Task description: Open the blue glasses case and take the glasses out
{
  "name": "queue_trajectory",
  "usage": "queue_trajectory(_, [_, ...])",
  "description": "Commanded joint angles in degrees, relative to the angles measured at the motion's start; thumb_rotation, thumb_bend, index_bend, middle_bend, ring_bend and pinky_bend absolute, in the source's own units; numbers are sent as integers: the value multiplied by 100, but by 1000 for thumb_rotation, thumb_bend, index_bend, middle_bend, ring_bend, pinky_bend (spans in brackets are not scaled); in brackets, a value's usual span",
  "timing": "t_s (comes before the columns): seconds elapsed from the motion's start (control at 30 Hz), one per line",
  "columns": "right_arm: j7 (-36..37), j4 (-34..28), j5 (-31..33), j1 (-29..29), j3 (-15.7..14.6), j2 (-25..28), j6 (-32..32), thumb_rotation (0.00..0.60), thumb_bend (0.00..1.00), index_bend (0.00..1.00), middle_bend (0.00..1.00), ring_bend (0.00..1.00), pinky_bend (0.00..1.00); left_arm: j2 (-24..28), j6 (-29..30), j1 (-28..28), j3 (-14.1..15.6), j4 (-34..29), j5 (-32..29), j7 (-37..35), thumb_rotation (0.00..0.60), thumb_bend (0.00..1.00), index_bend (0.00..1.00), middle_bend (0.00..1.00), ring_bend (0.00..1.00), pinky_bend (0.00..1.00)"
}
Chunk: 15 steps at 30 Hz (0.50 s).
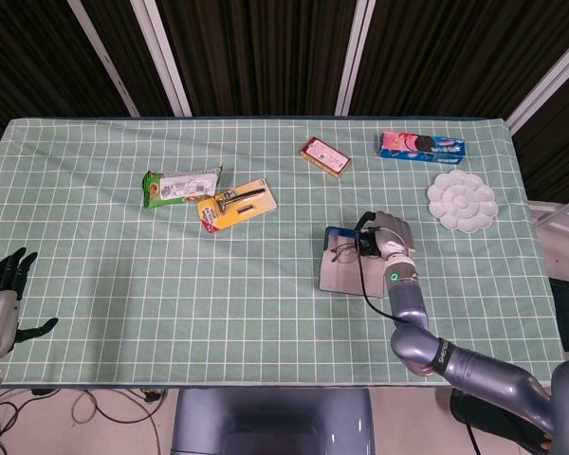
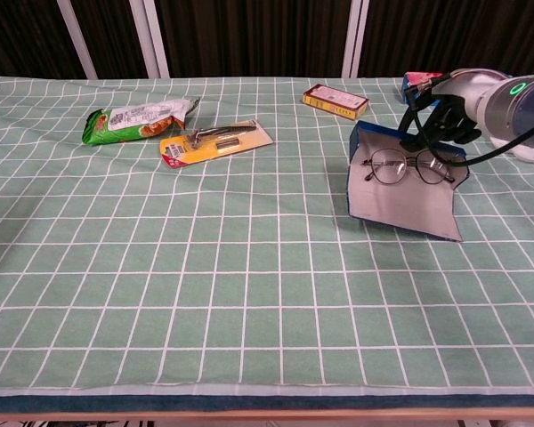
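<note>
My right hand [image 2: 445, 114] has its fingers [image 2: 424, 133] curled on the open case's [image 2: 400, 200] far rim; glasses [image 2: 408, 165] lie just below them. My left hand [image 1: 2, 284] rests open. Dragging risks spilling the glasses.

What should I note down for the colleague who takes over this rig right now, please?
Right hand: at the far edge of the open blue glasses case; whether it grips anything cannot be told.
Left hand: open, idle at the table's near left edge.
Glasses: lying on the case's grey inside.
Done: case opened.
Left: take hold of the glasses and lift them out.
</note>
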Motion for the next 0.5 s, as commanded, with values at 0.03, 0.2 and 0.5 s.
queue_trajectory(0.03, [80,128,-129,19,-121,-80,4,600,497,501,910,961,1000,0,0,0,-1,0,0,-5,600,10,0,0,0,0])
queue_trajectory(0.2, [115,175,-290,28,-268,-95,66,600,496,500,910,961,1000,-1,3,0,-5,4,4,-26,600,9,0,0,0,0])
queue_trajectory(0.5, [437,343,-911,0,-464,-178,34,600,492,501,910,960,1000,1,-2,-2,-7,8,2,-37,600,9,0,0,0,0])
